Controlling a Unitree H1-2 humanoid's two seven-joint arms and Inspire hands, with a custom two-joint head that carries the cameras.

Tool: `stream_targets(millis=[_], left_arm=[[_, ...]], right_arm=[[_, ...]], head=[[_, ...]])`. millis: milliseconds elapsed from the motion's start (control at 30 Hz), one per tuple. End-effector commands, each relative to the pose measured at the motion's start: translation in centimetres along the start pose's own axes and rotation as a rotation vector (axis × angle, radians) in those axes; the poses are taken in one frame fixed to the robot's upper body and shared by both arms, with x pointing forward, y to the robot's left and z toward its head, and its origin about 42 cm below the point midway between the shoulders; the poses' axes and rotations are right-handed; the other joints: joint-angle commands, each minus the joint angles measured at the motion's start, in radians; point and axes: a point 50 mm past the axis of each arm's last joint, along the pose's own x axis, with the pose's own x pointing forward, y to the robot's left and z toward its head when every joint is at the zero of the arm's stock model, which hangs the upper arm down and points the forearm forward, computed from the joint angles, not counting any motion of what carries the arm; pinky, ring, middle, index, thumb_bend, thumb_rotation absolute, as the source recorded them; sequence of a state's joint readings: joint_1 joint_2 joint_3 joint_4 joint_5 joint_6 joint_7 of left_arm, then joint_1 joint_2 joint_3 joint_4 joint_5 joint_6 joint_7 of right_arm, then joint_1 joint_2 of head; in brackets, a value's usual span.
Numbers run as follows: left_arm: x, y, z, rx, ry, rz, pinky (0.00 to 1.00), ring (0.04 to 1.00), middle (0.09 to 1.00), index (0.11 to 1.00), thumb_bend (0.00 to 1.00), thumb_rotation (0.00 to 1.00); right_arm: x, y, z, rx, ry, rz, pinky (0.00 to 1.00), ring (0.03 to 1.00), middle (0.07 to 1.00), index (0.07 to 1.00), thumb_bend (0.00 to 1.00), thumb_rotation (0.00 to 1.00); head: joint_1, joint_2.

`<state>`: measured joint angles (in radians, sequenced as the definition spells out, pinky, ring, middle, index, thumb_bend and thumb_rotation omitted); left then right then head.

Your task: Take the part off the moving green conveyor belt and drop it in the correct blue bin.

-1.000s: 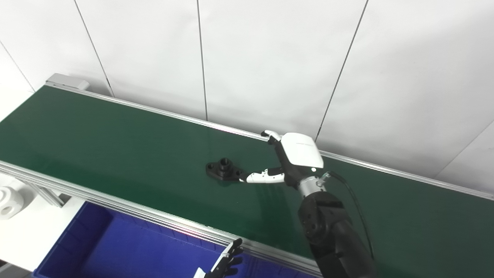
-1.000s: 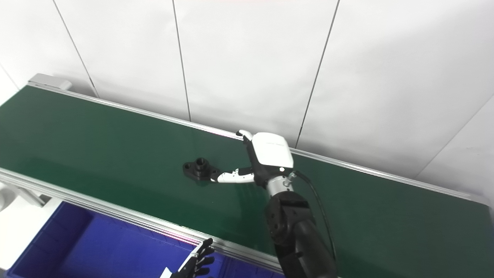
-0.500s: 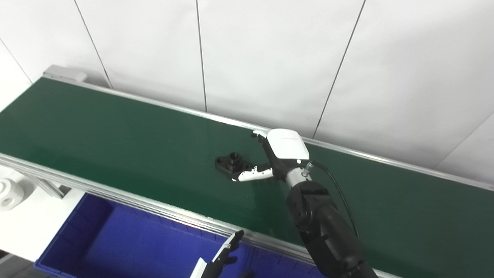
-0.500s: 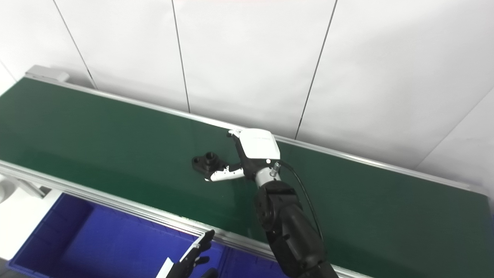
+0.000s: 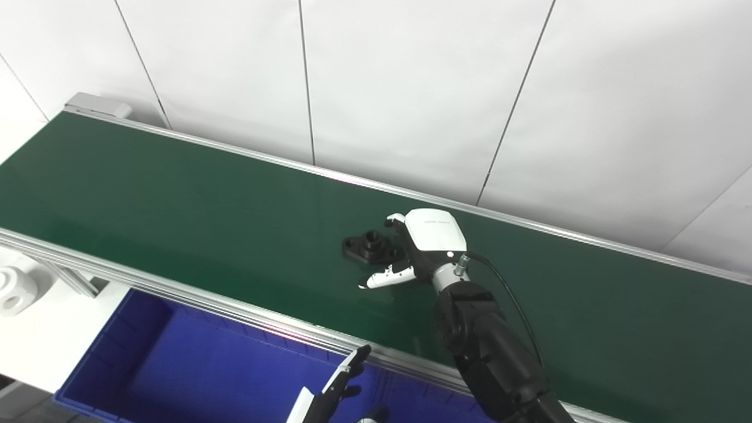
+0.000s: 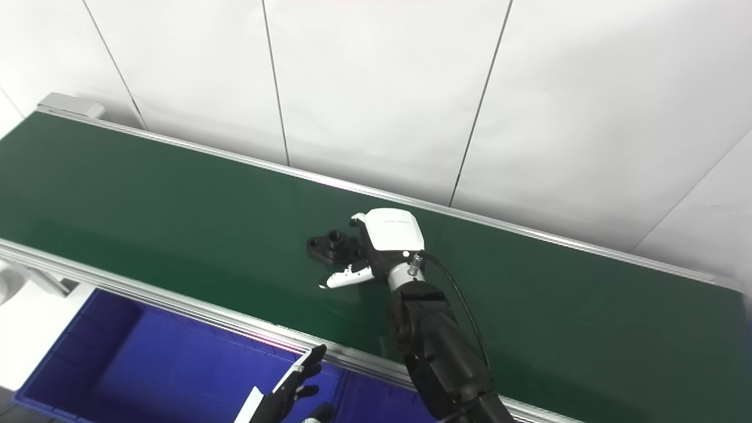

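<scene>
A black flanged part with a raised round collar lies on the green conveyor belt. My right hand is down on the belt just right of it. Its fingers reach the part's right end from behind and its white thumb points left in front of the part, apart from it. The hand is open and not closed on the part. My left hand is low at the bottom edge over the blue bin, fingers extended, holding nothing.
The belt runs from upper left to lower right between two silver rails. A white wall stands right behind it. A white round piece sits at the left edge on a white surface.
The part has travelled right along the belt. My right hand has moved left and down onto the belt, so the part now lies between its fingers and thumb. The camera has shifted slightly.
</scene>
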<state>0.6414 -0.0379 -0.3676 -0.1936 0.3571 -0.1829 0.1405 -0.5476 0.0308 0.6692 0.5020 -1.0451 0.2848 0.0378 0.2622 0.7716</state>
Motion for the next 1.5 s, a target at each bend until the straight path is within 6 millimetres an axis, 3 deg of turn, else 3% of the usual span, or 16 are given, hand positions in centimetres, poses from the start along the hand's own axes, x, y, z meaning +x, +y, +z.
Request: stream_targets(millis=[0,67,100,133,200,333,767,833,967,1133,1267,1367,1467], left_arm=[[-0.6,-9.7,7.5,-0.241,-0.181,-0.035,0.83,0.915,0.944,0.929,0.37,0.79],[-0.6,-9.9,7.4,-0.247,-0.197,-0.023,0.82,0.905,0.938,0.92,0.36,0.76],[-0.6,-10.0,7.4,-0.244,-0.205,-0.02,0.8,0.89,0.927,0.915,0.35,0.76],[-0.6,-10.0,7.3,-0.224,-0.204,-0.024,0.8,0.889,0.927,0.915,0.35,0.76],[-0.8,-10.0,7.2,-0.2,-0.198,-0.032,0.78,0.883,0.926,0.922,0.37,0.81],[-1.1,-10.0,7.3,-0.209,-0.188,-0.043,0.81,0.899,0.935,0.932,0.39,0.79],[-1.5,-10.1,7.4,-0.16,-0.176,-0.052,0.81,0.906,0.951,0.952,0.41,0.77],[-1.6,-10.1,7.4,-0.116,-0.178,-0.038,0.78,0.883,0.942,0.944,0.41,0.82],[-1.5,-10.1,7.4,-0.154,-0.173,-0.04,0.81,0.901,0.946,0.941,0.4,0.79],[-1.1,-9.8,7.1,-0.199,-0.185,-0.026,0.81,0.896,0.935,0.93,0.38,0.73],[-1.0,-8.8,7.2,-0.221,-0.171,-0.053,0.83,0.921,0.96,0.954,0.37,0.79],[-0.9,-7.9,7.2,-0.243,-0.157,-0.051,0.83,0.905,0.949,0.962,0.43,0.81],[-0.8,-6.5,7.2,-0.243,-0.146,-0.044,0.83,0.886,0.928,0.963,0.45,0.84]], right_arm=[[1.6,-2.7,2.8,-0.013,-0.146,-0.139,0.43,0.538,0.645,0.706,0.89,0.46],[1.5,-1.8,2.8,-0.002,-0.153,-0.146,0.34,0.444,0.563,0.659,0.82,0.35],[1.5,-1.5,2.7,0.002,-0.155,-0.15,0.24,0.322,0.445,0.627,0.76,0.25],[1.4,-0.9,2.7,-0.004,-0.164,-0.161,0.23,0.315,0.439,0.625,0.75,0.25],[1.3,-0.2,2.7,-0.013,-0.176,-0.177,0.14,0.202,0.302,0.525,0.58,0.16],[0.9,1.2,2.5,-0.024,-0.186,-0.225,0.09,0.148,0.24,0.486,0.52,0.11],[0.7,1.2,3.1,-0.013,-0.221,-0.28,0.1,0.158,0.27,0.487,0.51,0.12],[0.6,1.4,3.1,-0.011,-0.219,-0.281,0.1,0.161,0.277,0.487,0.51,0.12],[0.4,1.8,2.9,-0.013,-0.217,-0.287,0.1,0.152,0.261,0.487,0.51,0.12],[0.0,1.8,2.8,0.012,-0.22,-0.288,0.09,0.149,0.248,0.486,0.51,0.12],[-0.9,1.0,2.9,0.051,-0.252,-0.284,0.1,0.157,0.26,0.486,0.51,0.12],[-1.9,-0.4,2.8,0.067,-0.274,-0.288,0.13,0.185,0.301,0.489,0.51,0.13],[-2.8,-1.8,3.0,0.066,-0.29,-0.292,0.12,0.178,0.308,0.49,0.51,0.13]], head=[[0.002,0.001],[0.008,0.001],[0.01,0.002],[0.012,0.002],[0.021,0.002],[0.026,0.001],[0.04,-0.004],[0.037,-0.004],[0.033,-0.003],[-0.018,0.003],[-0.058,0.009],[-0.09,0.015],[-0.165,0.026]])
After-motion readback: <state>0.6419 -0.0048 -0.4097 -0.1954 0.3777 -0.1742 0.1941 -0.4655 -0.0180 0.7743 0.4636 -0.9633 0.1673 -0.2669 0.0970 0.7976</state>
